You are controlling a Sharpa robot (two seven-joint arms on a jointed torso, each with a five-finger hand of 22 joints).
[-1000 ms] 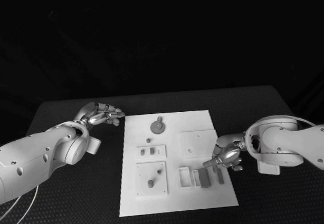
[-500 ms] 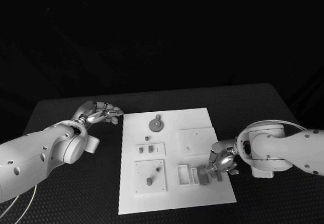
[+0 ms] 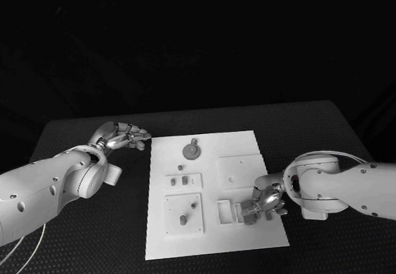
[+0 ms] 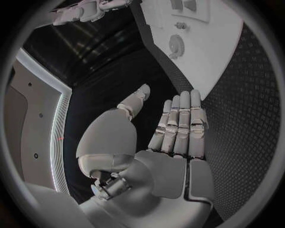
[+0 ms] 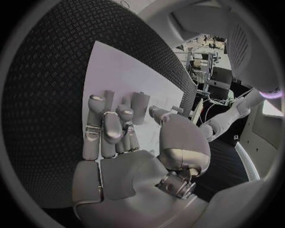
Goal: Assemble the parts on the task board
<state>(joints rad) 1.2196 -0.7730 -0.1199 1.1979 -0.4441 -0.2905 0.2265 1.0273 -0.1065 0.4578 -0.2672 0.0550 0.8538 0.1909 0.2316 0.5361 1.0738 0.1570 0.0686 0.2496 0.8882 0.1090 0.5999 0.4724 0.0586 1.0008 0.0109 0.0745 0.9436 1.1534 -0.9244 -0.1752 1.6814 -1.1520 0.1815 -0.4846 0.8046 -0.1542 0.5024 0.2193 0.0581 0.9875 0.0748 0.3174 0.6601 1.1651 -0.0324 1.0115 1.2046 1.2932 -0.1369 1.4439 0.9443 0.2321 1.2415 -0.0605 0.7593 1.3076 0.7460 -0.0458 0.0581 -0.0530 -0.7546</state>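
Observation:
The white task board (image 3: 240,140) lies mid-table, also seen in the left wrist view (image 4: 204,61). On it are a round grey gear part (image 3: 192,152) (image 4: 175,43), small grey pieces (image 3: 180,184) in a plate, and two pegs (image 3: 183,222) on the near left plate. My right hand (image 3: 265,201) hangs over the board's near right part, its fingers (image 5: 104,124) down on the loose grey bars (image 3: 249,220) (image 5: 140,105); one bar lies between fingers and thumb, and a grip is unclear. My left hand (image 3: 121,136) (image 4: 178,124) hovers off the board's far left corner, fingers straight, holding nothing.
A white slotted holder (image 3: 225,213) stands just left of the bars. A square white plate (image 3: 241,172) sits beyond my right hand. Black textured table (image 3: 95,236) surrounds the board on all sides.
My right hand has moved left and nearer over the board, now covering the grey bars it was beside. The left hand has barely moved.

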